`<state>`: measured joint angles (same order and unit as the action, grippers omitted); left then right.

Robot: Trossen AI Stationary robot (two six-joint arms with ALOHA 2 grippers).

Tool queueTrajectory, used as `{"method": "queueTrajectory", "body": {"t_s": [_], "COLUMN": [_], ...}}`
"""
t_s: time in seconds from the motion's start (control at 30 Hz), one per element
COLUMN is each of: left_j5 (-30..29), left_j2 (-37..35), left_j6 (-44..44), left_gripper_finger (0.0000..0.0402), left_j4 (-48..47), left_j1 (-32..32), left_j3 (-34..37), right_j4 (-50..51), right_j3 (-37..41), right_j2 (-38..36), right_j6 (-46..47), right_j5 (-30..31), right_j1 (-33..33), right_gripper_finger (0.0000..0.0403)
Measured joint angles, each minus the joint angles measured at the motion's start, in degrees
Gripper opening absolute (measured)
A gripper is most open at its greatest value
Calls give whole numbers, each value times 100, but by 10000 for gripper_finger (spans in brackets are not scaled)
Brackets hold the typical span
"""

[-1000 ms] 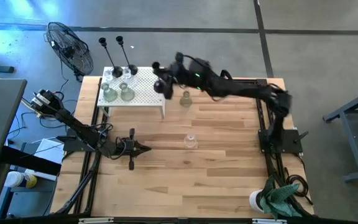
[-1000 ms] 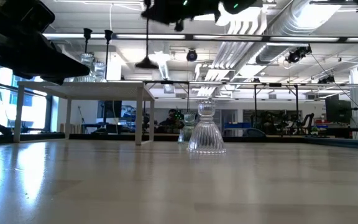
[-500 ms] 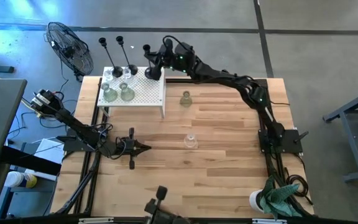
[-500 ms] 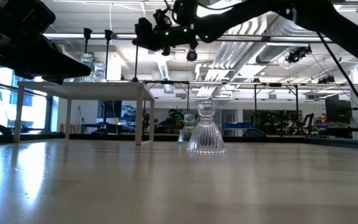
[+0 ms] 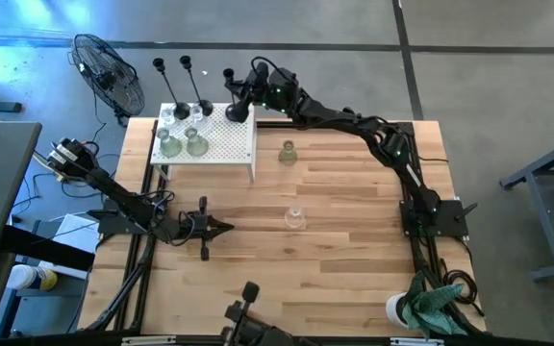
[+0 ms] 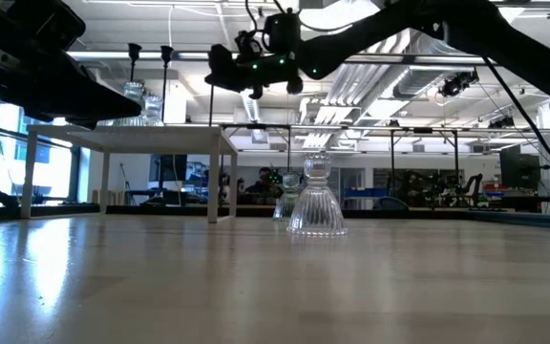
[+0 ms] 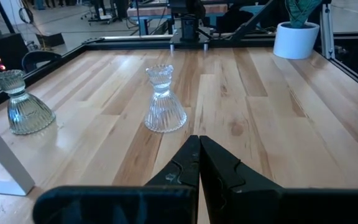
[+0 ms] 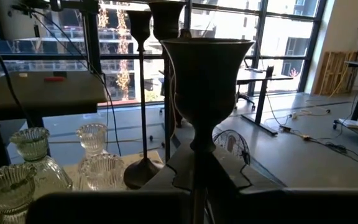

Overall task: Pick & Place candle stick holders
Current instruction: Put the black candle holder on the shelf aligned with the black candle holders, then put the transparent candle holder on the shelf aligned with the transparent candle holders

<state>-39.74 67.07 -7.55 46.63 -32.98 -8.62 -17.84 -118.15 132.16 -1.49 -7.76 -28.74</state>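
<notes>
Two arms are ours: the right gripper (image 5: 239,96) reaches over the far right corner of the white stand (image 5: 229,144), its fingers pinching the stem of a black candle holder (image 8: 205,81) held upright. Two more black holders (image 5: 173,91) stand on the stand's far side, with glass holders (image 5: 183,139) grouped beside them at its left end. On the wooden table (image 5: 354,250) one glass holder (image 5: 288,152) sits just right of the stand, and another glass holder (image 5: 294,218) sits nearer the middle, well apart from the first. Our left gripper (image 5: 221,228) rests low over the table's left side, fingers (image 7: 185,163) pressed together.
</notes>
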Motion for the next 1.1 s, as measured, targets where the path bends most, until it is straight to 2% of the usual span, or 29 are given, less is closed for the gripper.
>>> {"method": "queueTrajectory", "body": {"t_s": [0.4, 0.67, 0.83, 0.97, 1.1], "left_j5": [16, 19, 21, 42, 34], "left_j2": [0, 0, 0, 0, 0], "left_j6": [-2, -2, -4, -22, -22], "left_gripper_finger": [1, 1, 1, 1, 1], "left_j4": [-7, -7, -11, -15, -56], "left_j1": [0, 0, 0, 0, 0], "left_j3": [0, 0, 0, 0, 0], "right_j4": [224, 193, 425, 1101, 2136], "right_j3": [27, 25, 25, 20, 23], "right_j2": [15, 3, -250, -547, -872], "right_j6": [4, 4, 125, 152, -30], "right_j5": [183, 354, 423, 327, 336], "right_j1": [-2, -2, -2, 10, 66], "right_gripper_finger": [48, 141, 194, 209, 208]}}
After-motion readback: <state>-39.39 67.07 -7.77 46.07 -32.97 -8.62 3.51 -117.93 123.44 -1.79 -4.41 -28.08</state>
